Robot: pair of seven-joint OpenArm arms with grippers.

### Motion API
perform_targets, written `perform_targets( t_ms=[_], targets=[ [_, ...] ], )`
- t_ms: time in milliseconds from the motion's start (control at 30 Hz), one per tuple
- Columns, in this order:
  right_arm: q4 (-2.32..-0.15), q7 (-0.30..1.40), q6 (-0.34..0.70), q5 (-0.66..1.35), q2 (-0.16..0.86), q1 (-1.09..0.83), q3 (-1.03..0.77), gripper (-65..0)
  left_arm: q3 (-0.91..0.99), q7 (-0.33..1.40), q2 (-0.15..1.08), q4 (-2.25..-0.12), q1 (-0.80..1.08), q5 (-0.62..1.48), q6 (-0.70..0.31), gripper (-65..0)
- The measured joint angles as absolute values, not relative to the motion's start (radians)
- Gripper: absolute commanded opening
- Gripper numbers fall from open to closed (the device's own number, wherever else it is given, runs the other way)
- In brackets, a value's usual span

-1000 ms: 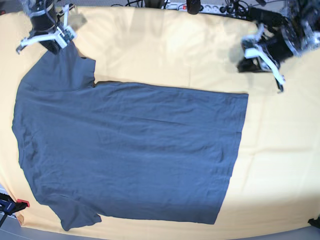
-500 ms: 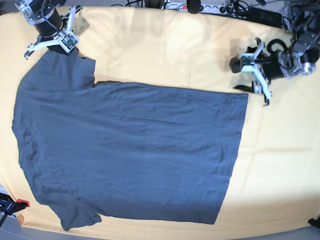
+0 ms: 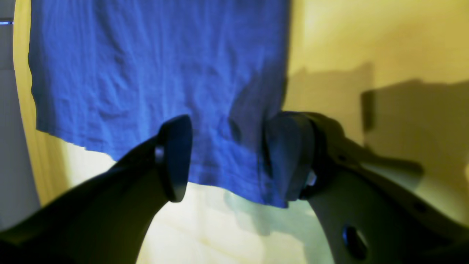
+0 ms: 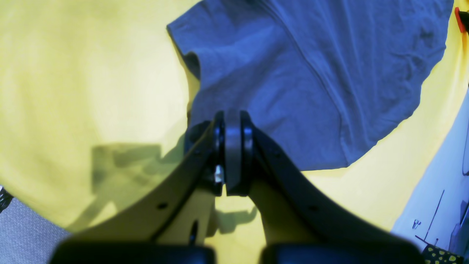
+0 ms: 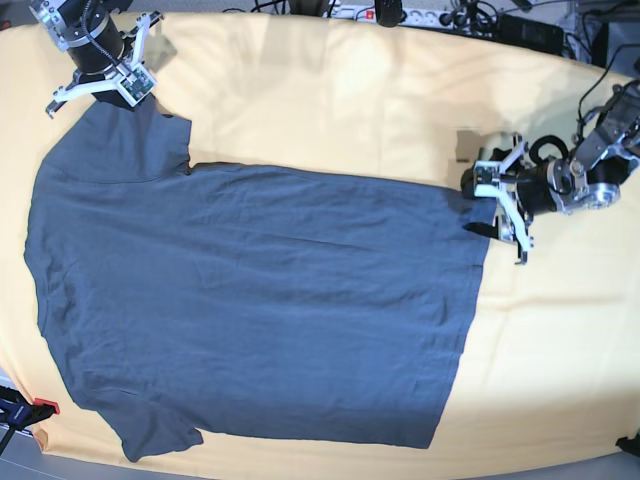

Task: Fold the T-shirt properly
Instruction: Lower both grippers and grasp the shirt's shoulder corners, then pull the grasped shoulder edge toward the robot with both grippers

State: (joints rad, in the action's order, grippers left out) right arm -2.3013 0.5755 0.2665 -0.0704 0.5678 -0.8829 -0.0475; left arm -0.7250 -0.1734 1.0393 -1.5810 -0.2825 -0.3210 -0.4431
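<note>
The dark slate-blue T-shirt (image 5: 260,300) lies spread flat on the yellow-orange cloth (image 5: 330,100), neck end to the left, hem to the right. My left gripper (image 5: 480,205) is open at the hem's far corner. In the left wrist view the shirt (image 3: 146,73) runs between the left gripper's (image 3: 232,157) fingertips (image 3: 176,157), which straddle that corner. At the top left my right gripper (image 5: 108,95) is shut on the far sleeve's edge. The right wrist view shows the right gripper (image 4: 232,121) pressed tight where the sleeve (image 4: 278,84) ends.
A power strip (image 5: 400,14) and cables lie along the back edge. A red-and-black clamp (image 5: 25,408) sits at the front left corner. The cloth's front edge runs just below the shirt's near side.
My left arm has dropped from above the cloth to the hem's far corner, and its jaws have gone from shut to open. The right gripper shifted slightly right at the sleeve.
</note>
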Motion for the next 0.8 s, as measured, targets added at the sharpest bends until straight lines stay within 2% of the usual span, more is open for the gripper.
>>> perform_targets(
  t_ms=[133,200,233,300,333,367,400,500,633,800],
  targets=[
    [-2.301,0.575,0.266,-0.071,0.568,-0.883,-0.047,-65.0,-0.781,-0.165,1.007,-1.525,-0.347,-0.323,-0.438,-28.6],
    [-2.301,0.576,0.266,-0.070,0.568,-0.883,-0.047,-65.0,-0.792,-0.154,0.985,-1.508,-0.369,-0.332,-0.435,-32.9],
    [-2.300,0.575,0.272,-0.071,0.567,-0.883,-0.047,-59.2,-0.792,-0.145,0.980,-1.508,-0.369,-0.340,-0.435,-39.0],
    [-2.283,0.572,0.305,-0.071,0.567,-0.883,-0.048,-41.2,-0.799,-0.141,0.980,-1.508,-0.367,-0.342,-0.447,-59.8],
    [-2.268,0.572,0.316,-0.070,0.567,-0.883,-0.047,-34.0,-0.799,-0.137,0.981,-1.508,-0.363,-0.342,-0.446,-65.0],
    [-2.253,0.573,0.325,-0.070,0.567,-0.883,-0.047,-29.8,-0.799,-0.131,0.981,-1.508,-0.363,-0.340,-0.442,-65.0],
    [-2.238,0.574,0.329,-0.052,0.567,-0.883,-0.048,-28.8,-0.799,-0.127,0.981,-1.508,-0.363,-0.340,-0.442,-65.0],
    [-2.173,0.566,0.361,-0.009,0.567,-0.878,-0.047,-28.8,-0.799,-0.109,0.979,-1.508,-0.363,-0.321,-0.437,-65.0],
    [-2.100,0.535,0.326,0.006,0.567,-0.825,-0.048,-28.8,-0.799,-0.109,0.978,-1.508,-0.363,-0.318,-0.434,-65.0],
    [-2.042,0.507,0.353,0.020,0.567,-0.770,-0.048,-29.9,-0.799,-0.105,0.978,-1.509,-0.363,-0.318,-0.434,-65.0]
  ],
)
